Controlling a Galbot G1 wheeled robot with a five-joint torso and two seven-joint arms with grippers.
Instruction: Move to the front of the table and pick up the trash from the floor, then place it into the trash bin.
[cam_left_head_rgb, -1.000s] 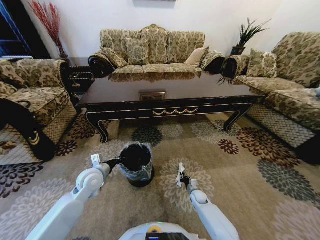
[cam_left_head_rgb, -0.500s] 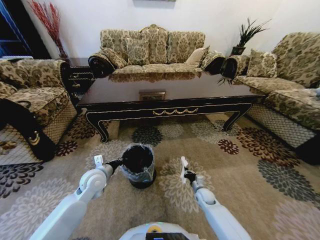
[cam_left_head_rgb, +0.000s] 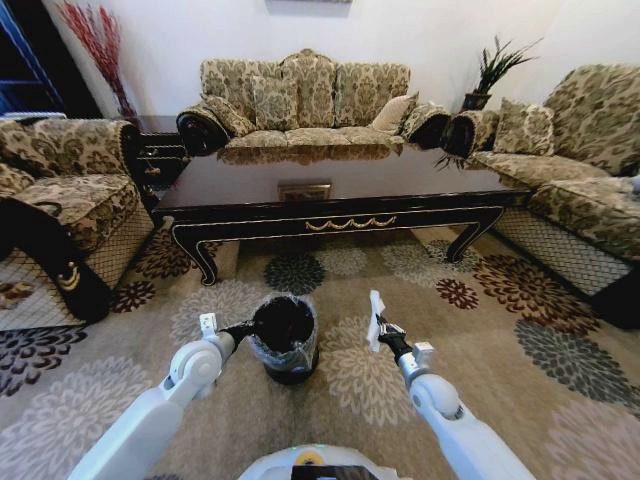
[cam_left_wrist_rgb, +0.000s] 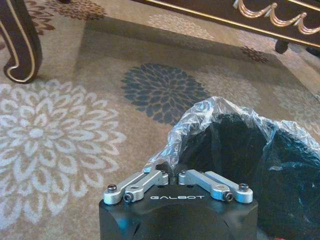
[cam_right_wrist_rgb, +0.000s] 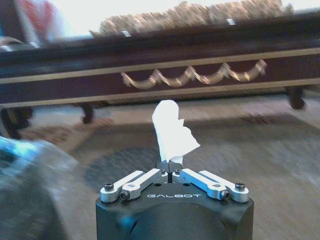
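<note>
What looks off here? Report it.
Nothing spilled or damaged. The left gripper is shut on the trash bin's crinkled liner at the rim; the right gripper holds the white trash upright beside the bin.

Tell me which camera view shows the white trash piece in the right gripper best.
The right wrist view: the white trash piece stands close and whole, pinched at its base by the right gripper. The head view shows it small, to the right of the trash bin. The left wrist view gives the bin's liner.
</note>
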